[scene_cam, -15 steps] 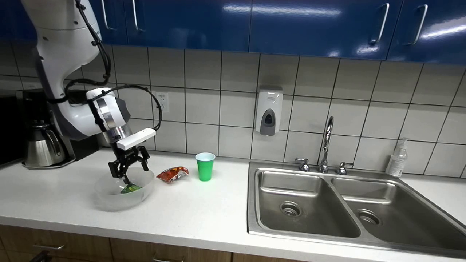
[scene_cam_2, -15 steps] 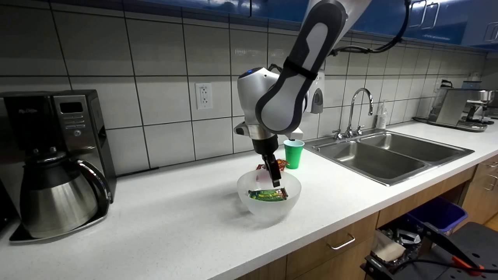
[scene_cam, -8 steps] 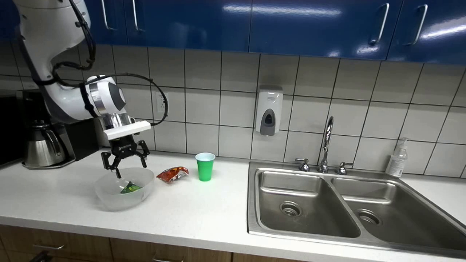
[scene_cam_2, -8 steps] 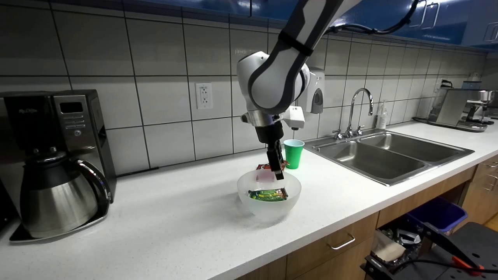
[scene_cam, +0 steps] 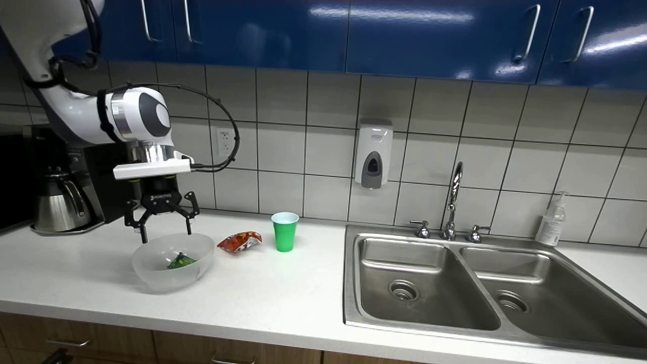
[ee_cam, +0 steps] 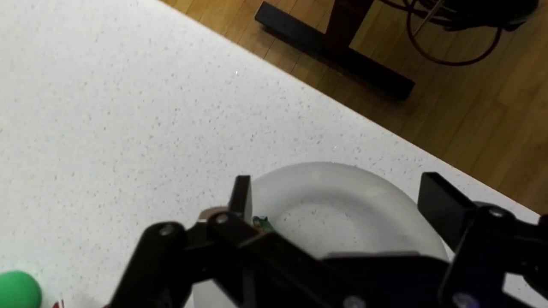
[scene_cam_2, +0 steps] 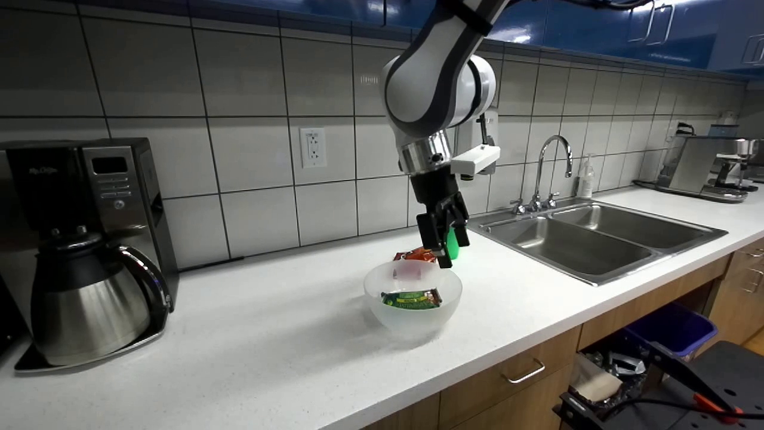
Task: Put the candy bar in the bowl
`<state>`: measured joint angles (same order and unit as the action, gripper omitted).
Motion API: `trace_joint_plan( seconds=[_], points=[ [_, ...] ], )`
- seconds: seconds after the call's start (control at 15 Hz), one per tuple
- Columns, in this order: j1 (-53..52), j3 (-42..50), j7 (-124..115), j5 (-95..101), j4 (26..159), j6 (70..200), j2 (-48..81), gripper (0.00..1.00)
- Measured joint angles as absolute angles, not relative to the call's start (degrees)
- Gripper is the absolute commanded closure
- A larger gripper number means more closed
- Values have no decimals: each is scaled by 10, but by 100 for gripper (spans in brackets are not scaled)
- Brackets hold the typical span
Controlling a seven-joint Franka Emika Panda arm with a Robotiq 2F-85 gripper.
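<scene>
Countertop (scene_cam_2: 239,328); gripper (scene_cam: 167,234) spread; candy bar (scene_cam_2: 410,299) in bowl (scene_cam_2: 413,325), wrist view shows only sliver.

In an exterior view we faced the tiled wall (scene_cam: 331,151) pretty square-on, from a bit above the surface (scene_cam: 288,298). In an exterior view we looked along that surface slantwise, coffee maker (scene_cam_2: 122,218) close up. We got the bowl (scene_cam_2: 412,325) and sink (scene_cam: 481,285) in both exterior views. Our wrist cam sat way closer, staring down past the fingers (ee_cam: 443,209).
</scene>
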<state>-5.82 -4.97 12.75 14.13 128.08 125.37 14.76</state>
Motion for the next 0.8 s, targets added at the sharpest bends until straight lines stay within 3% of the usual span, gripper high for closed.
trace_joint_plan(
  seconds=[0.8],
  points=[
    [-23,4,6,120,1431,1168,0,0]
  ],
)
